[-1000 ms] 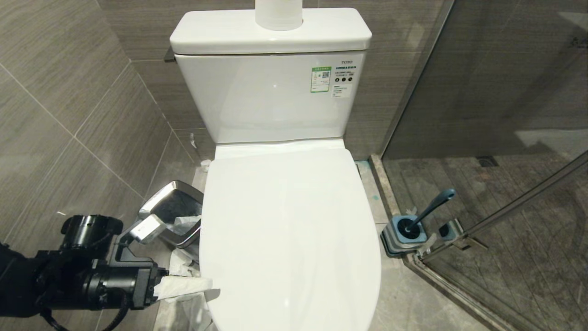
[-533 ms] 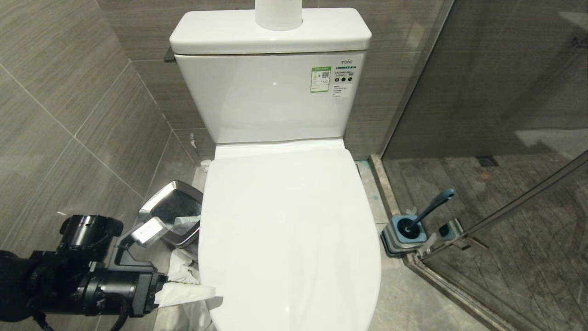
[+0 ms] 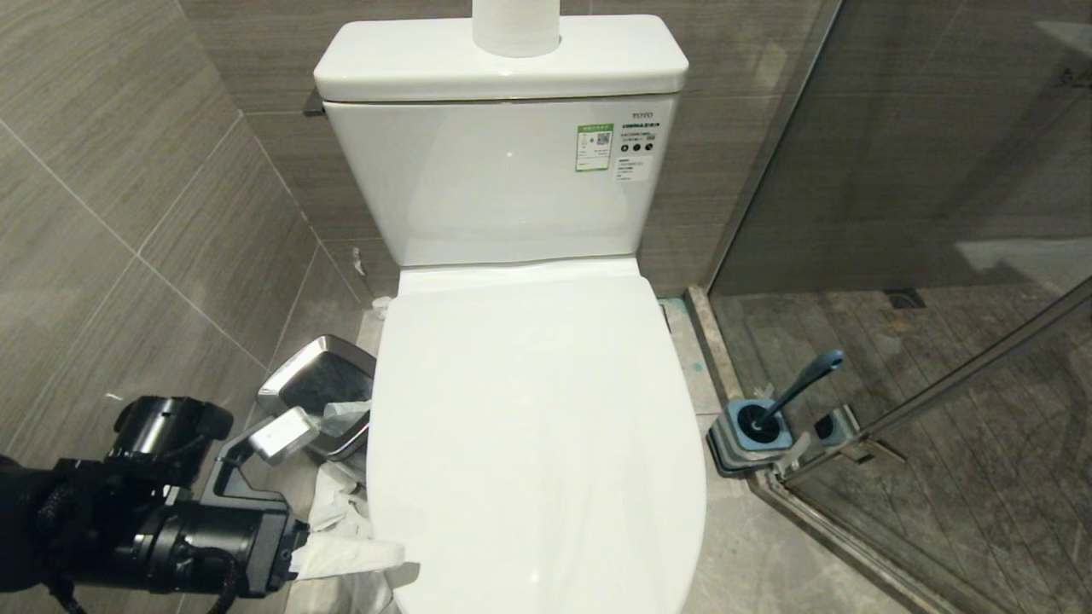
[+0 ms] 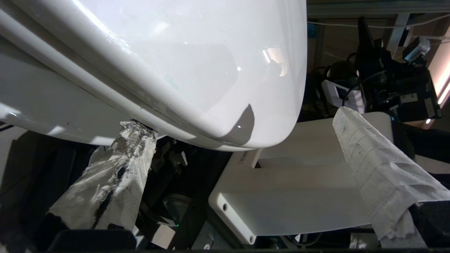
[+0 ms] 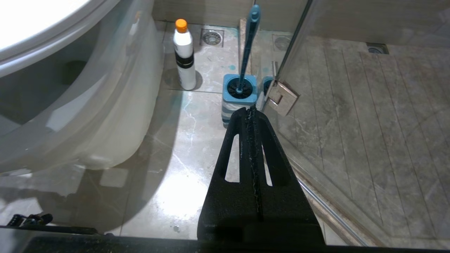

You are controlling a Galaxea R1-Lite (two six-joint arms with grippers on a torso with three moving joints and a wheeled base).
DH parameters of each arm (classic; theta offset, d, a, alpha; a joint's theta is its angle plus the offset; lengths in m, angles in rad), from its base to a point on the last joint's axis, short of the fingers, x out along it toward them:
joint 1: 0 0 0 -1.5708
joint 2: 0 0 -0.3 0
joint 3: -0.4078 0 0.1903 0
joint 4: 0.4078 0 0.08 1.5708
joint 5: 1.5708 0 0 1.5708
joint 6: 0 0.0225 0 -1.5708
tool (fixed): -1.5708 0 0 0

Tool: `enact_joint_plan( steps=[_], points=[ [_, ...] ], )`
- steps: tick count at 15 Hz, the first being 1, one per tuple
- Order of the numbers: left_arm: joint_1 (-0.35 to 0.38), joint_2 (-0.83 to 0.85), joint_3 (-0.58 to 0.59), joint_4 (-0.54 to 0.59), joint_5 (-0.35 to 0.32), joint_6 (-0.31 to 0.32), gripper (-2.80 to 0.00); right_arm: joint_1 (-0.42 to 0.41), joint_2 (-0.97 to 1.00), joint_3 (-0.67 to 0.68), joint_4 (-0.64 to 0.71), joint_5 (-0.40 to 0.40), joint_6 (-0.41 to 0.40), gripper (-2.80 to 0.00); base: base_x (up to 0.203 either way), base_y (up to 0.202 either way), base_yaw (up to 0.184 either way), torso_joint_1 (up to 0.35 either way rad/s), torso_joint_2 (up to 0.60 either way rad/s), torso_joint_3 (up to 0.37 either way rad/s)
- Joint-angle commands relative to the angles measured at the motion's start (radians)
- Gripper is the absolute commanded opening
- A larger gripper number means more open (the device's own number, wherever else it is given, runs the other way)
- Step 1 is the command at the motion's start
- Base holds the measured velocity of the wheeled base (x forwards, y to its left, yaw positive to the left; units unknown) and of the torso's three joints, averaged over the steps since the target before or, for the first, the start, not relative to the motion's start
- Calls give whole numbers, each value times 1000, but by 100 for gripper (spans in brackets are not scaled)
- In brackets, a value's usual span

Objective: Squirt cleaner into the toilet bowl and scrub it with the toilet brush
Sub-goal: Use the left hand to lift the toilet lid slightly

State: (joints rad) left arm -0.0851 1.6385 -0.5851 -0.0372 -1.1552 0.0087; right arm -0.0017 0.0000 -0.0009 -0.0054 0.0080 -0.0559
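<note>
The toilet bowl is hidden under its shut white lid (image 3: 537, 426). My left gripper (image 3: 354, 488) is open at the lid's front-left edge. One white-wrapped finger (image 3: 350, 554) lies level with the lid's edge. In the left wrist view the soiled wrapped finger (image 4: 116, 175) reaches up to the underside of the rim (image 4: 105, 88), and the left gripper (image 4: 242, 117) holds nothing. The toilet brush (image 3: 802, 384) (image 5: 248, 45) stands in its blue-and-grey holder (image 5: 239, 95) on the floor at the right. My right gripper (image 5: 250, 110) is shut, pointing at the holder. Small turquoise dabs of cleaner (image 5: 231, 66) mark the floor.
A white bottle with an orange cap (image 5: 184, 52) stands on the floor between the toilet and the holder. A steel bin (image 3: 320, 384) with tissue sits left of the toilet. A glass shower door (image 3: 938, 256) bounds the right, and a paper roll (image 3: 516, 26) stands on the tank.
My left gripper has slid a little toward the toilet's front along the lid's left edge, still open. The toilet brush and lid have not moved.
</note>
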Motion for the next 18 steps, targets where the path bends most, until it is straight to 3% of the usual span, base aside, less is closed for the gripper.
enact_joint_plan(
  steps=[1, 5, 11, 18],
  points=[
    [1, -10, -25, 8, 4, -33, 0, 0, 2, -1, -1, 0, -1, -280, 0, 0, 0, 0, 0, 0],
    [-23, -19, -61, 2, 32, -170, 0, 0, 2, 1, -1, 0, -1, -280, 0, 0, 0, 0, 0, 0],
    [-14, -35, -64, -2, 31, -200, 0, 0, 2, 0, -1, 0, -1, -280, 0, 0, 0, 0, 0, 0],
    [10, -51, -62, -23, -45, -344, 0, 0, 2, -1, -1, 0, -1, -280, 0, 0, 0, 0, 0, 0]
  ],
)
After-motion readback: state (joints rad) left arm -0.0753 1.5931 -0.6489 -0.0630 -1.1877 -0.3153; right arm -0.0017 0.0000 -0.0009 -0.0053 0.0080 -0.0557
